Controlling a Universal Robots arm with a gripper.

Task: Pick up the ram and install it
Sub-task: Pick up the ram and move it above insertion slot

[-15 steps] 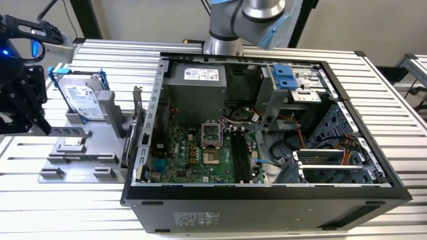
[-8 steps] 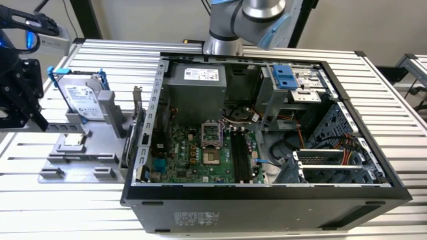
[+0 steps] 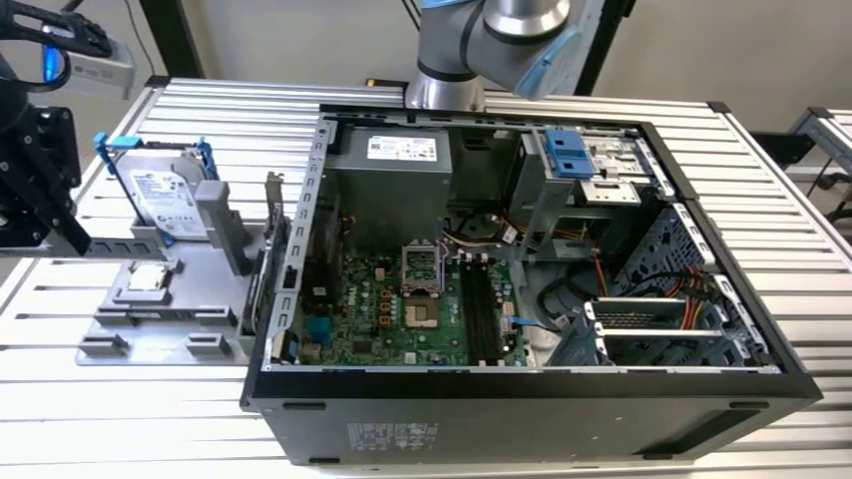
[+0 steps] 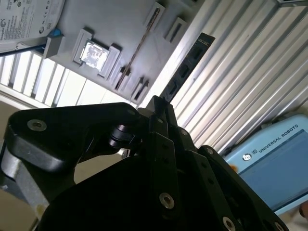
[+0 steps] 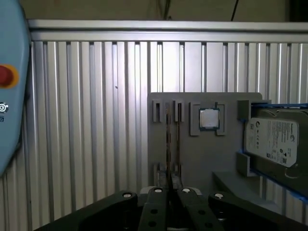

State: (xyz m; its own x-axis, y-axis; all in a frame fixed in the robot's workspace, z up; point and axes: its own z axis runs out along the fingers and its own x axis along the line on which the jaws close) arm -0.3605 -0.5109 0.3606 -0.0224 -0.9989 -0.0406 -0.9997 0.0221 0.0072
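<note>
Gripper point(image 4: 156, 105) clenched on one end of the ram point(image 4: 187, 65) (dark chips showing), held near but apart from the grey tray point(image 4: 120, 24) carrying processor point(image 4: 93, 53) and hard drive point(image 4: 24, 19).

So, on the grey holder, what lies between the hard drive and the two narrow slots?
The square processor chip, seated in its own bracket; the first wrist view shows this plainly.

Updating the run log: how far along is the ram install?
Done: the pick looks made. The claw is shut on the ram, which sits clear of the gray fixture. In hand: the claw hangs above the table at the exterior view's left, beside the open case. Left: seating the ram; the motherboard's black slots look empty.
</note>
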